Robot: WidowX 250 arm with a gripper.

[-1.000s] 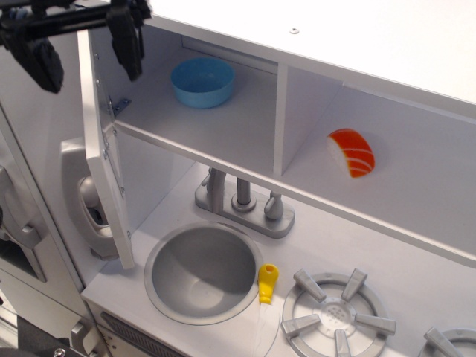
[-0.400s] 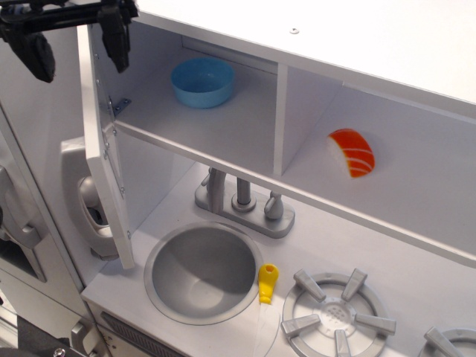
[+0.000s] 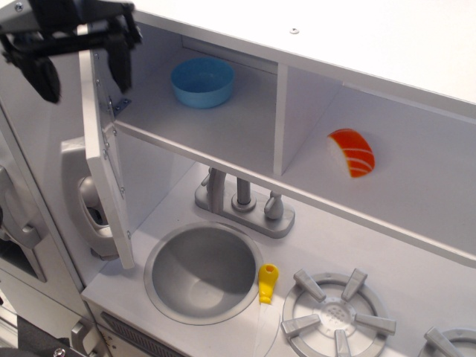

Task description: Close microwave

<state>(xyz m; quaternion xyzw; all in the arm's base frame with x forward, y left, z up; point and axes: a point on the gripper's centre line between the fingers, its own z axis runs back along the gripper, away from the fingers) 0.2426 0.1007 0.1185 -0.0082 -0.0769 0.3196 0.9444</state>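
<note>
Microwave [image 3: 216, 104], door [image 3: 104, 156] open: holds blue bowl [image 3: 202, 81]. Adjacent compartment: salmon sushi [image 3: 352, 152]. Gripper [image 3: 78, 63] jaws spread, straddling door's top edge.

My view is bright and evenly lit, seemingly from overhead, so the white panels come close to washing out and shadows stay soft, the deepest one lying inside the grey sink [image 3: 202, 271]. A mild sheen sits on the orange sushi piece [image 3: 352, 152]. My pincer [image 3: 78, 65] in the top left corner looks dark and slightly blurred, perhaps out of focus, while the middle stays sharp.
</note>
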